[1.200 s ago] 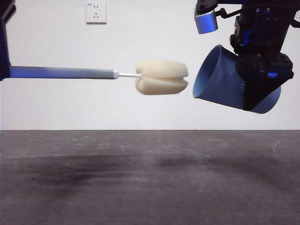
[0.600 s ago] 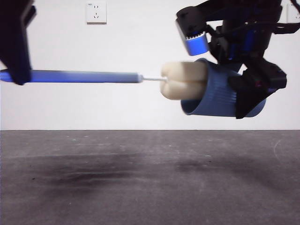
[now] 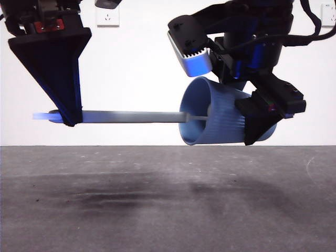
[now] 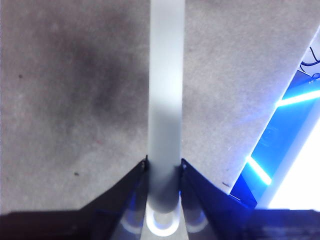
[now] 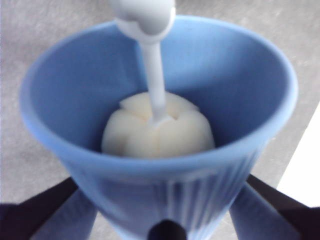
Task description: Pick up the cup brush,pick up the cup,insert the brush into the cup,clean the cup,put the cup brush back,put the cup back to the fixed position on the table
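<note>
The blue ribbed cup [image 3: 220, 116] hangs on its side above the table [image 3: 168, 199], mouth facing left. My right gripper [image 3: 262, 118] is shut on its base end. The cup brush [image 3: 131, 116] lies level in the air, its grey handle running into the cup. Its cream sponge head [image 5: 157, 127] sits deep inside the cup [image 5: 160, 150], as the right wrist view shows. My left gripper [image 3: 65, 118] is shut on the handle [image 4: 165, 100] near its far end, jaws pressed on both sides.
A white wall socket [image 3: 107, 16] is on the back wall. The dark grey table lies well below both held things.
The brush moved right and a little down; its sponge head went from the cup's mouth to deep inside. The cup came left and lower, and tilted level.
</note>
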Robot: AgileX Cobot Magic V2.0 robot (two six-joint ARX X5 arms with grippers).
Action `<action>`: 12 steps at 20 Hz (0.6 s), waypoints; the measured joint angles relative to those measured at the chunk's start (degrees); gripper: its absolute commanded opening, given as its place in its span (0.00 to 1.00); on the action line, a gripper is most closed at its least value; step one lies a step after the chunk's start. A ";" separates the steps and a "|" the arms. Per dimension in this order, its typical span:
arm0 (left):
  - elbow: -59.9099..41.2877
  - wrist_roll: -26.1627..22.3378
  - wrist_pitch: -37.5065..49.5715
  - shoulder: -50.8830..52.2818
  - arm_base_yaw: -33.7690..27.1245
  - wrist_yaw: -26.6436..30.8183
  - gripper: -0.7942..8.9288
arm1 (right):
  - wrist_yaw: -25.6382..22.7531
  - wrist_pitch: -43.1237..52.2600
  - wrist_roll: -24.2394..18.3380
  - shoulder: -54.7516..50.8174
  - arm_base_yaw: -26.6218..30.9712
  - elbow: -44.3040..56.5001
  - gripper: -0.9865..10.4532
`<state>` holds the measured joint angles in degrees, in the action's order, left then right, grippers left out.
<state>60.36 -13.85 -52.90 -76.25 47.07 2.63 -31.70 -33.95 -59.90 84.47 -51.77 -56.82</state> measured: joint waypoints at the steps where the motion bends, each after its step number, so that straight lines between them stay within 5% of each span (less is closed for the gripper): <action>1: -0.04 0.52 -0.63 0.02 0.00 0.20 0.07 | 0.00 0.09 0.00 0.00 -0.26 0.00 0.08; 12: -0.04 2.67 -19.89 9.86 -0.42 8.83 0.07 | -1.33 0.02 0.76 0.00 -0.66 0.00 0.08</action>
<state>60.31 -11.18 -72.79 -66.39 46.65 11.46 -33.04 -33.93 -59.13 84.47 -52.42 -56.82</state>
